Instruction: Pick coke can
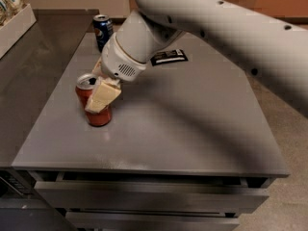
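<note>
The red coke can (97, 113) stands on the grey table (183, 129) near its left edge, silver top showing. My gripper (99, 83) reaches down from the upper right and is open around the can. One cream finger (103, 96) lies across the can's front side. The other finger (97, 68) is behind the can's top. The can rests on the table.
A dark blue Pepsi can (102, 30) stands at the table's far left corner. A black card (168, 57) lies at the back middle. A white box of snacks (14, 18) sits on the left counter. Drawers are below the table's front edge.
</note>
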`<state>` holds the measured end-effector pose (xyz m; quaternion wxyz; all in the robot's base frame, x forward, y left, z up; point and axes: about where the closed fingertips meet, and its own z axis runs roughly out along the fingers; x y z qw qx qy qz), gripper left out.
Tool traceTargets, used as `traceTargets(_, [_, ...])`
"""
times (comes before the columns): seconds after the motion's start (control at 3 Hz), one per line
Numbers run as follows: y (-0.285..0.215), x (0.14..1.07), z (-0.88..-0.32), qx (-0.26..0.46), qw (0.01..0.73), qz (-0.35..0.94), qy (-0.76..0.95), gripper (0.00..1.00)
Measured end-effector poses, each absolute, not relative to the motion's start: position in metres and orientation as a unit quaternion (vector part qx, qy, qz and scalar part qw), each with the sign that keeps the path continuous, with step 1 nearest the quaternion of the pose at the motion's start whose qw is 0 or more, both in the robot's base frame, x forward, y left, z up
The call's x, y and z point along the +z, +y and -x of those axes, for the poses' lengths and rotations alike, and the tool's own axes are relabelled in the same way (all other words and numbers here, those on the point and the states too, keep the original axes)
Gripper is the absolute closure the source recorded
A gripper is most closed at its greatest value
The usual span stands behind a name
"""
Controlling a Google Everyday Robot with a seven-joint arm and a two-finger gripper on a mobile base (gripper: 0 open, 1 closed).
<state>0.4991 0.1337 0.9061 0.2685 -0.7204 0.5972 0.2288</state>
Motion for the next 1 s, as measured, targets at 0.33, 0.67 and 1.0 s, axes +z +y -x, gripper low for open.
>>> traceTargets(0.33, [0.127,0.931,-0.493,0.231,0.284,0.723,0.586,0.87])
traceTargets(0.67, [0.118,0.963,-0.488,0.234,0.304,0.723,0.575,1.0])
traceTargets(1.0, [0.106,0.995,-0.487,0.228,0.314,0.724,0.57,1.0])
